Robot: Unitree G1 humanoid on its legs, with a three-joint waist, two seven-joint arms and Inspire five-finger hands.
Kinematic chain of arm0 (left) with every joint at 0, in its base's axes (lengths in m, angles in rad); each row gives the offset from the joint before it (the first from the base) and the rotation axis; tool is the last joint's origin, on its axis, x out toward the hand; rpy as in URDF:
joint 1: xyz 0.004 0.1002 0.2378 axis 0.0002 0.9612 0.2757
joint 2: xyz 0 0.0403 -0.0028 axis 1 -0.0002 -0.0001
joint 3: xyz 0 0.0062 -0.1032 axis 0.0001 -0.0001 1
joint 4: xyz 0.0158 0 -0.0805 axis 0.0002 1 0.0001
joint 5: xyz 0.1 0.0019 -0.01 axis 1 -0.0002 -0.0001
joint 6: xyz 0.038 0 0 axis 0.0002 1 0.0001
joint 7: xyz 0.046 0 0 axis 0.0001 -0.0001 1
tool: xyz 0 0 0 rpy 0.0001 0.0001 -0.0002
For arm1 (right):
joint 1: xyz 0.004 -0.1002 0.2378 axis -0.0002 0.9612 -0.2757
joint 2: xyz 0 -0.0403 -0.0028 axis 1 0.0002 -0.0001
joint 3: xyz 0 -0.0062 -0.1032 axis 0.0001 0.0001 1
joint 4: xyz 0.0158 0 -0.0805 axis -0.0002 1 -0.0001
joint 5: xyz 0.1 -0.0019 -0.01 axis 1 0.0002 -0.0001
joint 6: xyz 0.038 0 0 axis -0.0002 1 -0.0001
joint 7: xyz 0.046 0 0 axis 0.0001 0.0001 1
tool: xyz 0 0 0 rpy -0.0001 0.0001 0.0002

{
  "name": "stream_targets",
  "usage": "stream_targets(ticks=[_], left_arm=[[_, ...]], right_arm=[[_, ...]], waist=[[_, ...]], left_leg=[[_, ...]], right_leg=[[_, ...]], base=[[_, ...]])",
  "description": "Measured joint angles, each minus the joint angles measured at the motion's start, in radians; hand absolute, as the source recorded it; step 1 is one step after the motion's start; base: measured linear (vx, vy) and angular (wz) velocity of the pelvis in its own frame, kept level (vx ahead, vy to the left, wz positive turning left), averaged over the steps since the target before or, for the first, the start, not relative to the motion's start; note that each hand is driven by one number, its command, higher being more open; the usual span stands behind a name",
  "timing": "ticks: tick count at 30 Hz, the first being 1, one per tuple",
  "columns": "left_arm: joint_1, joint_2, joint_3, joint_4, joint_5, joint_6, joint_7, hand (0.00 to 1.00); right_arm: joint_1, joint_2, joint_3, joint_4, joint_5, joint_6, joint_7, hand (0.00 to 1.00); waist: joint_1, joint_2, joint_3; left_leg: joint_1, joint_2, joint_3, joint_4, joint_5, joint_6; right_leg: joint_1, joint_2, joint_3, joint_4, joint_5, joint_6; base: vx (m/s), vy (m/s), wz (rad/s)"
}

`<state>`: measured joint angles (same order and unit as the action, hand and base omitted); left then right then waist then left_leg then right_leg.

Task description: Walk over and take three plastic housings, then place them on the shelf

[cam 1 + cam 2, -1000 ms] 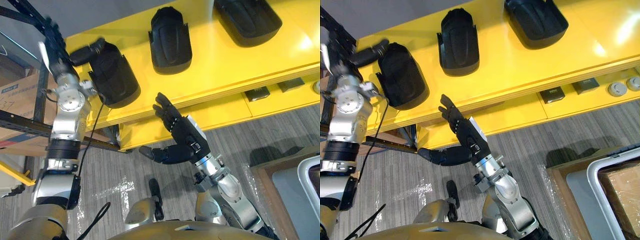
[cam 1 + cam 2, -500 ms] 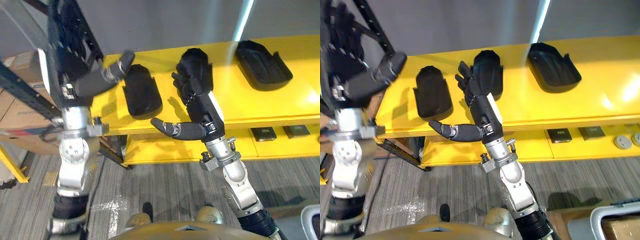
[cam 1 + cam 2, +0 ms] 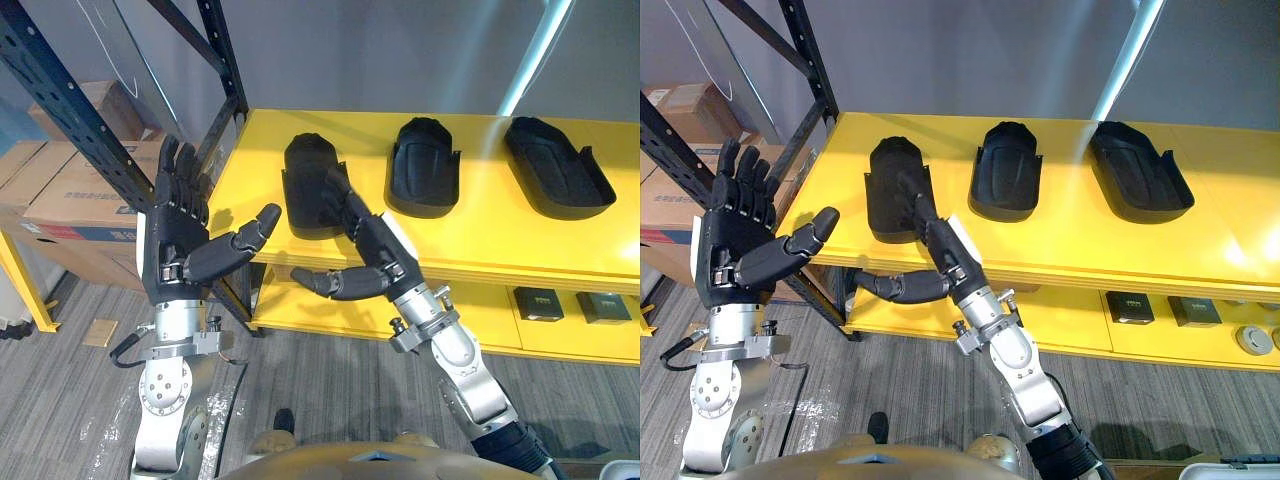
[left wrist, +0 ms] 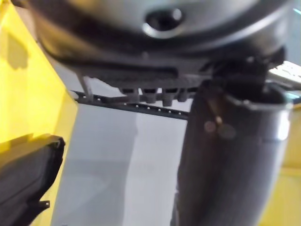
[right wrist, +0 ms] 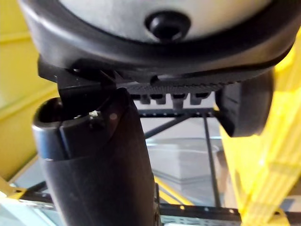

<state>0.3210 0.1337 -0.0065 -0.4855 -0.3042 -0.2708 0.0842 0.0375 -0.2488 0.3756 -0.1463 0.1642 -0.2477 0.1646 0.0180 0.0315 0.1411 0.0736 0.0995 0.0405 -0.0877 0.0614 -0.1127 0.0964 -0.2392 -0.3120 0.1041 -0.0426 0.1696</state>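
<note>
Both hands are empty. The right hand (image 3: 375, 250) is spread wide with straight fingers, which reach over the front edge of the yellow shelf (image 3: 480, 235) towards the nearest housing (image 3: 305, 185). Its thumb sticks out sideways below that edge. Whether the fingertips touch the housing or only overlap it I cannot tell. The left hand (image 3: 180, 235) is also open. It is raised with fingers fanned and thumb pointing towards the right hand, off the end of the shelf. All three black plastic housings lie on the shelf top. The nearest lies just past the right hand's fingertips, the middle housing (image 3: 425, 180) beyond it to that hand's outer side, and the far housing (image 3: 558, 180) well apart, further the same way. With nothing held, the placing looks finished or nearly so. Each housing looks like a stiff, hollow moulded shell. It is probably light, with a smooth matt skin that could slip under straight fingers. A grip across the two raised side walls, or thumb under the open end with fingers over the domed back, seems safest. The small side tabs look thin enough to snag or crack. The shelf's front edge sits right under the right palm, so that hand should lift before pulling away. The black rack upright (image 3: 70, 110) stands close behind the left hand, with cardboard boxes (image 3: 75, 190) past it. Open room lies back towards the robot.
</note>
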Motion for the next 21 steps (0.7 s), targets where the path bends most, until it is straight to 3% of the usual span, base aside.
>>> stream_targets(ticks=[8,21], left_arm=[[0.010,0.000,-0.019,0.000,-0.004,-0.037,0.023,1.00],[0.035,0.000,-0.033,0.000,-0.009,-0.040,0.069,1.00]], right_arm=[[0.006,-0.028,0.028,0.036,-0.001,0.029,0.004,1.00],[0.027,-0.028,0.025,0.063,-0.042,0.026,-0.028,1.00]], waist=[[0.008,-0.007,0.003],[0.009,-0.029,0.052]], left_leg=[[-0.030,0.000,-0.022,0.000,0.009,-0.001],[-0.033,0.001,-0.015,0.003,0.009,-0.001]], right_leg=[[-0.012,0.001,-0.024,-0.001,0.002,-0.001],[-0.029,0.000,-0.012,0.019,-0.006,-0.012]], base=[[-0.01,-0.005,0.10],[0.00,-0.001,-0.01]])
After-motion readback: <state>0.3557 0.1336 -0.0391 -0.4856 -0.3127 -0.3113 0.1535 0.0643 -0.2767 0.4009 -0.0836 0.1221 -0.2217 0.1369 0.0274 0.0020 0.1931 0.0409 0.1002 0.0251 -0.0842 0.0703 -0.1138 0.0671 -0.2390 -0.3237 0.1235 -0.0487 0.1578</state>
